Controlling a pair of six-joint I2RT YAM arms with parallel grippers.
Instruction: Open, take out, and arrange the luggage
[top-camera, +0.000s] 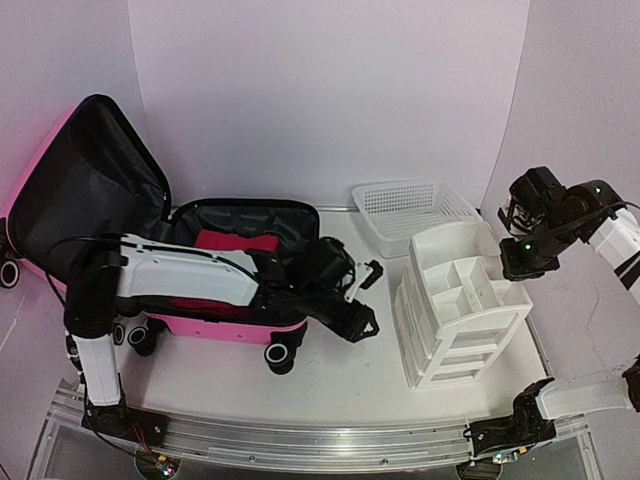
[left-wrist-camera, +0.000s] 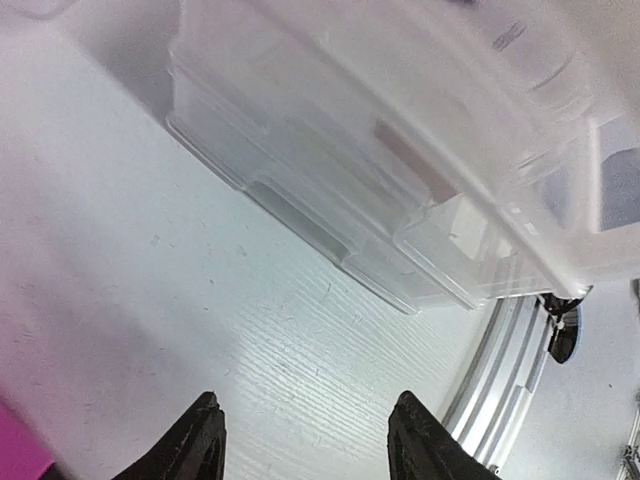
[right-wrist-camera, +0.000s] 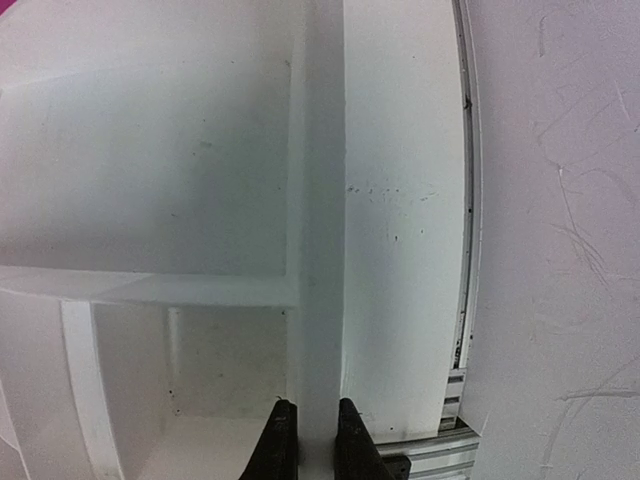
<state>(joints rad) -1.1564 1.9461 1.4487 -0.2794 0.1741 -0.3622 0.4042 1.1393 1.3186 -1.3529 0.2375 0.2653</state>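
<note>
The suitcase (top-camera: 230, 325) lies at the left of the table (top-camera: 340, 370), already open, its black-lined lid (top-camera: 85, 190) propped up against the left wall and a red cloth item (top-camera: 235, 242) lying in the base. By that, the unpacking step looks to be in hand. The left gripper (top-camera: 362, 300) hangs just outside the suitcase's near right corner, between it and the drawer organizer (top-camera: 460, 320); in its wrist view the jaws stand apart with nothing between them (left-wrist-camera: 305, 430). The right gripper (top-camera: 520, 268) sits at the organizer's back right edge, and its jaws are pinched on a thin white wall of it (right-wrist-camera: 316, 440), probably to shift it. A mesh basket (top-camera: 410, 205) stands behind. Next, the left arm likely needs to lift over the suitcase's front wall, drop onto the red item, and close on it.
</note>
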